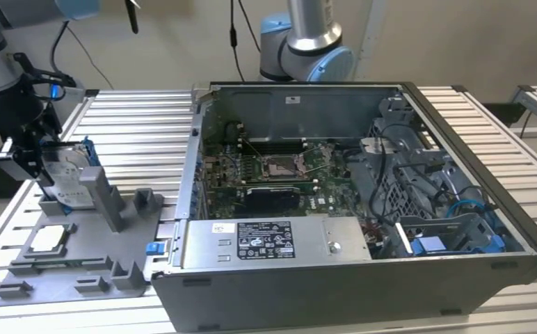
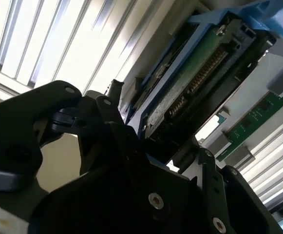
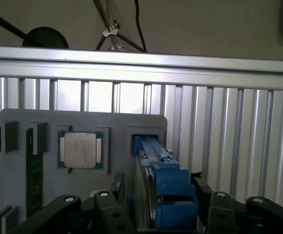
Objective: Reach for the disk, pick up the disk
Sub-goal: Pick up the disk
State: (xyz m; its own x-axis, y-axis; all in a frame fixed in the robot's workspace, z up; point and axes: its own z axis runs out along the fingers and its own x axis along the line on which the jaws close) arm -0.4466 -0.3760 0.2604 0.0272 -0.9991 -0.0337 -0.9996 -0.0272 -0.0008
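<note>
disk (image 1: 67, 174) upright on end, connector up, gripper (image 3: 158, 187) astride

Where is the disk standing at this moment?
The disk stands upright on the grey fixture at the exterior view's left, outside the computer case, with the gripper at it and the square chip nearby.

The disk (image 1: 65, 174) stands on edge in a slot of the grey fixture (image 1: 83, 278), with the pincer (image 1: 41, 167) astride it and a tall grey post (image 1: 101, 198) just beside it, crowding the exterior view's right side. Farther that way the open computer case (image 1: 362, 209) walls off the counter (image 1: 138, 132). The bare slats behind the fixture leave passing room.
</note>
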